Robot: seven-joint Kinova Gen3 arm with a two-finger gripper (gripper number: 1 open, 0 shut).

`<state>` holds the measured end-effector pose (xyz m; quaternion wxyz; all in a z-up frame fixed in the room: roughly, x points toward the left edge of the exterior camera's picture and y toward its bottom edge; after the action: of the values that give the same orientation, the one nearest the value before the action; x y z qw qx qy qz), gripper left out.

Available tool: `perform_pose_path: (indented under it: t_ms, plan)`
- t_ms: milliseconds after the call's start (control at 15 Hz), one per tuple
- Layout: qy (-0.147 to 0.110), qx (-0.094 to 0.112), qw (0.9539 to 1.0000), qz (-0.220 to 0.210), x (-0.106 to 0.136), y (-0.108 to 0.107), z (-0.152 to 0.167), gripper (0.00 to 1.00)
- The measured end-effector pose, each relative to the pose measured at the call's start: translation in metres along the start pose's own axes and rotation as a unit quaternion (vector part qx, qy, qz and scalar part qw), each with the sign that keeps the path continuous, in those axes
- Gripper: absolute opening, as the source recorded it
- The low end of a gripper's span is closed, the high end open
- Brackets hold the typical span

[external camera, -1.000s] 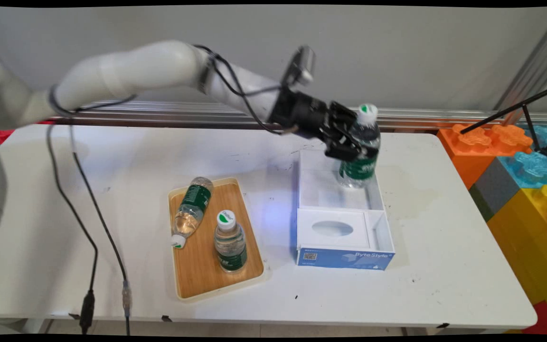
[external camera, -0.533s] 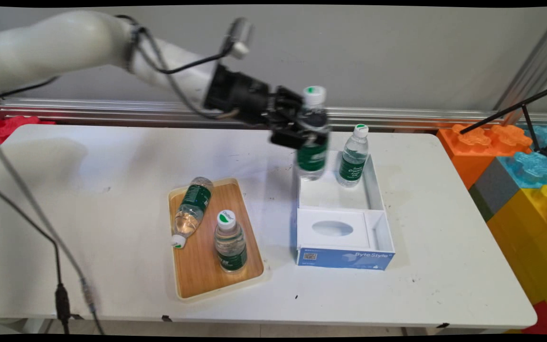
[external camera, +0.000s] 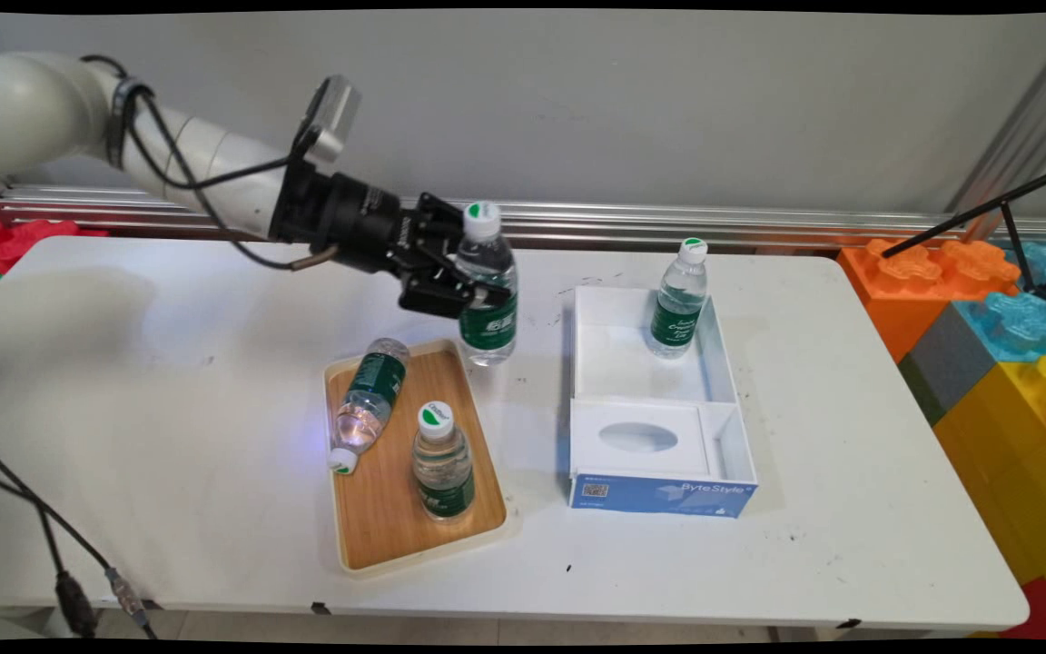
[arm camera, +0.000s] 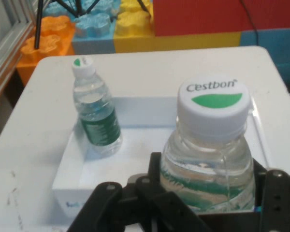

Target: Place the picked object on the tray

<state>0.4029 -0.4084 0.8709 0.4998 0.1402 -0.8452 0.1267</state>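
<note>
Main view, gripper: the gripper [external camera: 459,289] is clenched on a water bottle [external camera: 487,286], gripping it around the body above the green label, with the white cap upward.
Main view, held bottle: it hangs upright and clear of the table [external camera: 169,363], just over the far right corner of the wooden tray [external camera: 378,527]. A grip at mid-body keeps the bottle vertical.
Main view, tray: it sits near the table's front edge, left of centre. One bottle [external camera: 441,463] stands upright near its front right corner; another [external camera: 366,404] lies on its side along the left edge, cap toward the front.
Main view, box: the white open box [external camera: 618,363], blue along its front face, sits right of the tray. A fourth bottle [external camera: 679,300] stands in its far right corner, against the wall.
Hand view, gripper: black linkage rises from the bottom edge, a finger [arm camera: 275,198] on each side of the held bottle [arm camera: 210,150].
Hand view, background: beyond the held bottle are the box [arm camera: 72,169] and the bottle standing in it [arm camera: 94,113].
</note>
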Motion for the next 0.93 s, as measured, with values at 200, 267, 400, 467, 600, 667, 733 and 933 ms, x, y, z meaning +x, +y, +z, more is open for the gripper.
perform_pose_path:
  t_ms: [200, 267, 400, 467, 600, 667, 733, 933]
  plan:
    - [-0.009, 0.001, 0.9998, 0.016, -0.02, -0.001, 0.002, 0.0]
    - [-0.014, -0.002, 0.9998, 0.017, -0.028, -0.001, 0.004, 0.0]
    - [-0.027, -0.013, 0.9994, 0.014, -0.048, -0.002, 0.01, 0.0]
    - [-0.034, -0.019, 0.9992, 0.012, -0.057, -0.002, 0.013, 0.0]
    - [-0.045, -0.028, 0.9986, 0.006, -0.073, -0.004, 0.017, 0.0]
    - [-0.051, -0.034, 0.9981, 0.005, -0.08, -0.005, 0.018, 0.0]
    - [-0.057, -0.039, 0.9976, 0.004, -0.088, -0.005, 0.019, 0.0]
    - [-0.064, -0.046, 0.9969, 0.005, -0.103, -0.007, 0.021, 0.0]
